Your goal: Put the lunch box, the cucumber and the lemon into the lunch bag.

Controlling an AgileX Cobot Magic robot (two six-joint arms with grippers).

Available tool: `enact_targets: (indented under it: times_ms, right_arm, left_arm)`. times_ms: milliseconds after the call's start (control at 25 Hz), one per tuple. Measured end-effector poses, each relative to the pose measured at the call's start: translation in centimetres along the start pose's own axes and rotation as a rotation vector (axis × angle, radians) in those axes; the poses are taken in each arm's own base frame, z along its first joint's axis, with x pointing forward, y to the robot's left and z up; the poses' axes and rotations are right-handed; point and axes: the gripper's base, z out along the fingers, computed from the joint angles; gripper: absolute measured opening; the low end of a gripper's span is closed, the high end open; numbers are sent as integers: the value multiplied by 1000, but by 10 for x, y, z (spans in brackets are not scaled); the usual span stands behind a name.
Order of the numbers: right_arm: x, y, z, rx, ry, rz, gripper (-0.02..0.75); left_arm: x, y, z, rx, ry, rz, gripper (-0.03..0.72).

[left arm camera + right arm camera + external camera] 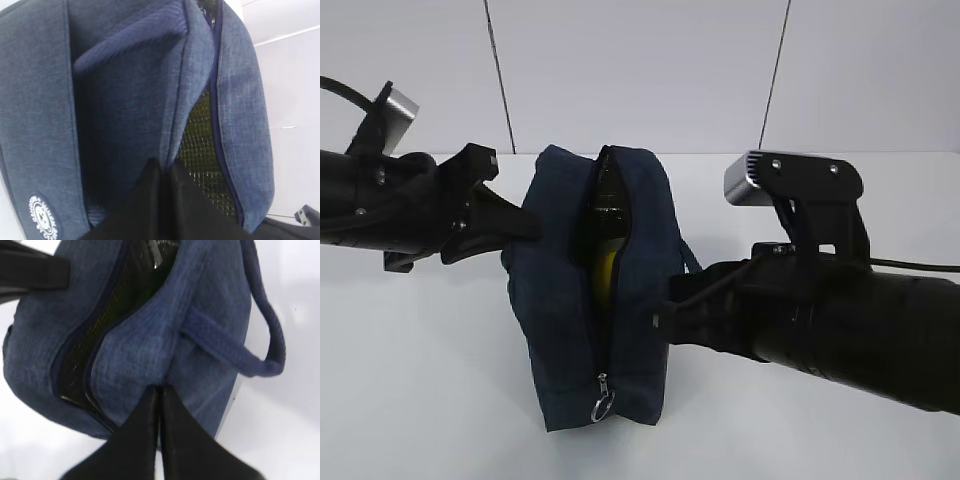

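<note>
Exterior view shows the bag [590, 290] standing on the white surface [420, 400], its zipper gap open, with a yellow glimpse, likely the lemon [604, 268], inside. The box and cucumber are not seen outside, so packing looks nearly done. Wrist views show each side: left gripper [164, 172] and right gripper [159, 395], jaws clenched on bag fabric.

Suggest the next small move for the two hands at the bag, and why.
Probably free one hand to take the silver ring pull and draw the zipper closed. Both the left hand and the right hand pinch the lunch bag, whose slit gapes, showing yellow inside.
</note>
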Motion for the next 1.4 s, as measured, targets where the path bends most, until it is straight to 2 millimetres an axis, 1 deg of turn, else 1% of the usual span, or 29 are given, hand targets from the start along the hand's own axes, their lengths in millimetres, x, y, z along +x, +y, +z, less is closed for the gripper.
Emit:
enact_targets:
  times_ms: [280, 520, 680, 760, 840, 960, 1040, 1200, 1320, 1400]
  right_arm:
    - [-5, -2, 0, 20, -56, -45, 8]
    - [-9, -3, 0, 37, -97, -82, 8]
    - [-4, 0, -2, 7, -34, -83, 8]
    - [1, 3, -6, -32, 36, -81, 14]
    - [7, 6, -9, -67, 112, -81, 73]
    - [16, 9, -11, -105, 208, -75, 222]
    - [18, 10, -12, -116, 237, -47, 290]
    - [22, 16, -13, -136, 259, -15, 318]
    - [28, 26, -15, -160, 252, -39, 322]
    - [34, 29, -16, -160, 242, -51, 324]
  left_arm:
    - [-1, -1, 0, 11, -10, -24, -5]
    - [-3, -4, 2, 63, -27, -103, -5]
    - [-4, -2, 5, 72, -30, -112, -5]
    - [-3, -1, 8, 80, -17, -122, -5]
    - [-2, 0, 10, 86, -6, -131, -5]
    - [-1, 2, 13, 91, 9, -119, -5]
    - [-1, 2, 13, 95, 11, -110, -5]
    - [0, 1, 13, 112, 20, -107, -5]
    - [1, -1, 13, 129, 28, -110, -5]
    - [1, -2, 13, 139, 33, -111, -5]
